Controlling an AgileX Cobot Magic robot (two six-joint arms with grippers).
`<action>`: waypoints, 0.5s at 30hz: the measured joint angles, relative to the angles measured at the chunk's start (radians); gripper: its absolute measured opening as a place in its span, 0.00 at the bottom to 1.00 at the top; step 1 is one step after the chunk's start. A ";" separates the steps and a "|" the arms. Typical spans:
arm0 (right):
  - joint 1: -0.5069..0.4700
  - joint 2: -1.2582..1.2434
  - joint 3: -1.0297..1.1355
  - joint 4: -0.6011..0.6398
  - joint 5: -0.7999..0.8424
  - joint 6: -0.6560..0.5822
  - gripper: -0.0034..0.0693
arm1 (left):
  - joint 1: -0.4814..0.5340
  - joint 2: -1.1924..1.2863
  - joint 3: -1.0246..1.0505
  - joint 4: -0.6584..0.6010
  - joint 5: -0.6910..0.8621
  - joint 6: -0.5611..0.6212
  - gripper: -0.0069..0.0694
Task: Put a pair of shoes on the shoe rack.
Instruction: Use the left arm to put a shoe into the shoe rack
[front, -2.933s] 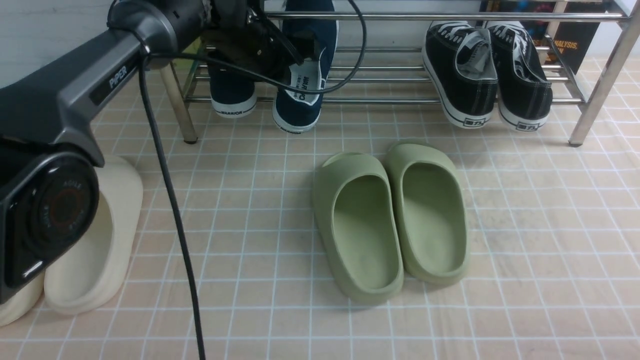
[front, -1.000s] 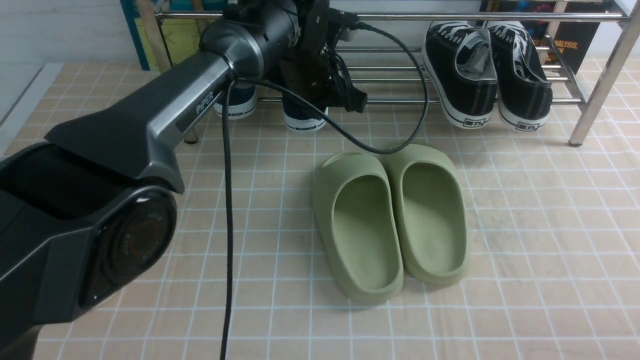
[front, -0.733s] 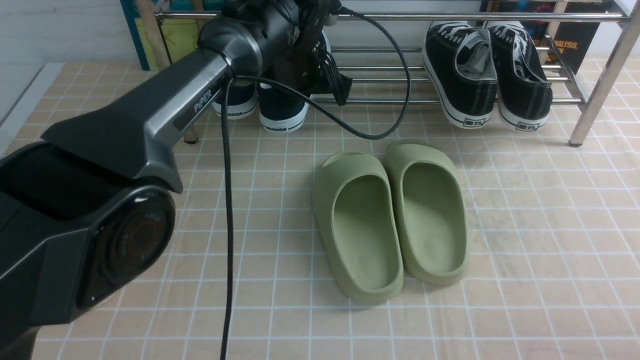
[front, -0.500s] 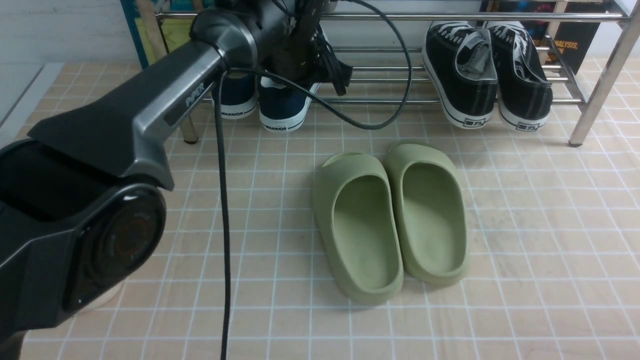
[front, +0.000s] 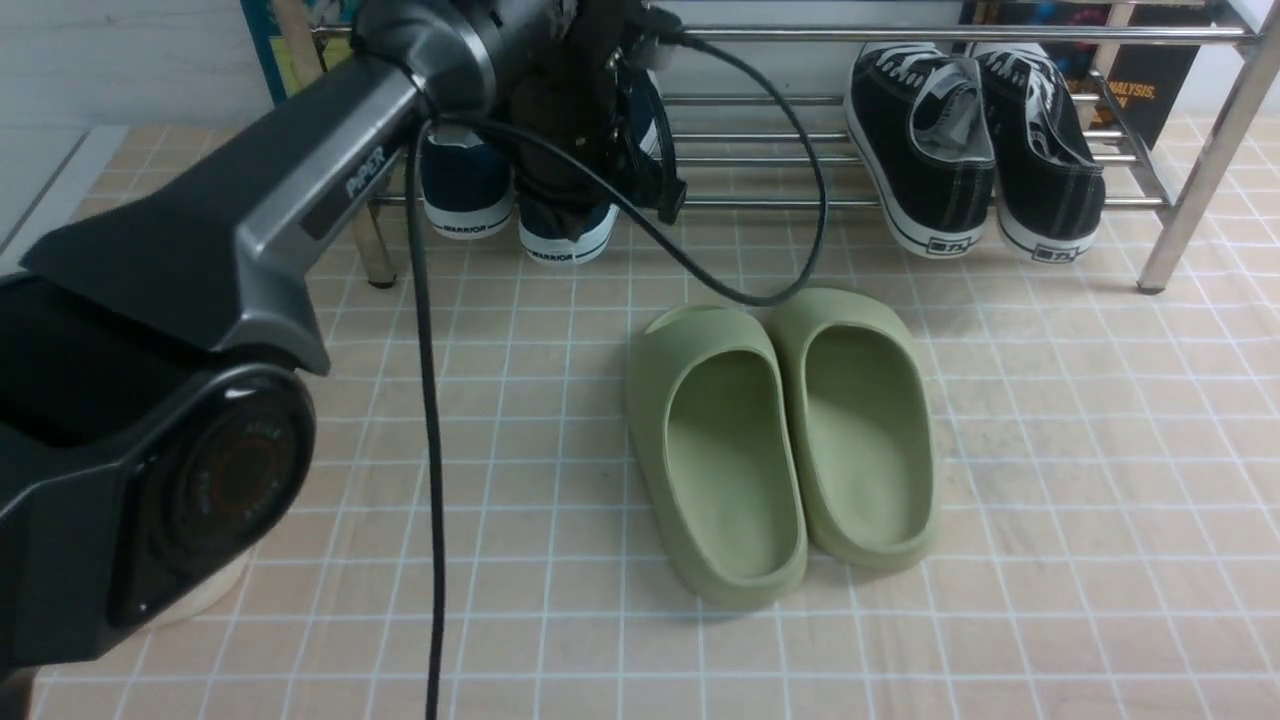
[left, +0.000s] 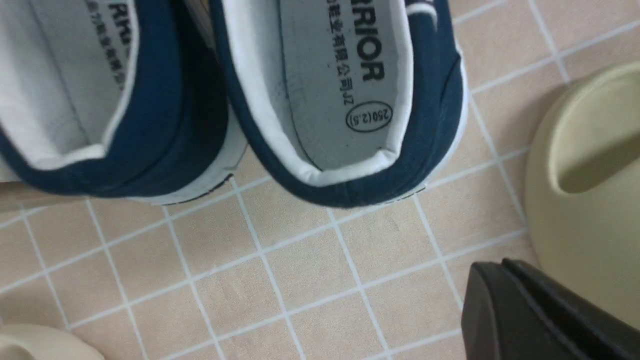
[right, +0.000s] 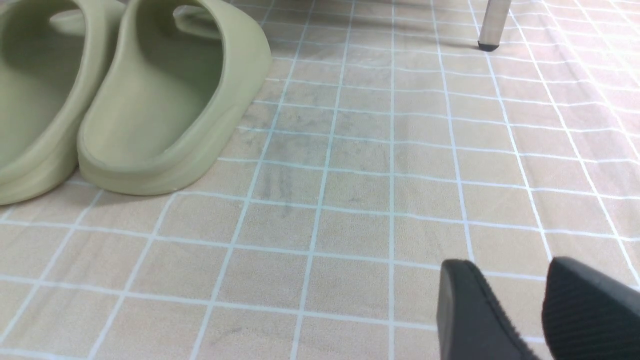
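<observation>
1. Okay, both navy shoes (front: 462, 178) sit side by side at the left end of the rack (front: 760, 202), heels toward us, toes in over the bars.
2. We can't tell whether the heels rest on the front bar or touch the floor (front: 1050, 450). In the left wrist view they hang over tile.
3. Left gripper (left: 500, 290) hangs close by the heel end, jaws pressed together with nothing between them, touching neither shoe.
4. Right gripper (right: 520, 280) is low over bare floor, well apart from the rack, jaws partly open and empty, with the green slippers (front: 780, 440) near it.
5. Black sneakers (front: 970, 150) take the rack's right end, and a green slipper (left: 585, 165) lies near the left gripper. Neither is ours.
6. Progress, as we read it: placing looks done, with both shoes on the rack as a pair and neither in a grip.
7. What's left, we judge, is to pull the left arm back without clipping the heels. The right-hand shoe sticks out a bit more toward us than its mate, so it may need a nudge.
</observation>
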 joint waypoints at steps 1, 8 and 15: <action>0.000 0.000 0.000 0.000 0.000 0.000 0.38 | 0.000 0.018 0.001 0.012 0.000 -0.001 0.11; 0.000 0.000 0.000 0.000 0.000 0.000 0.38 | 0.002 0.070 0.006 0.078 -0.049 -0.068 0.11; 0.000 0.000 0.000 0.000 0.000 0.000 0.38 | 0.002 0.069 -0.006 0.068 -0.195 -0.098 0.11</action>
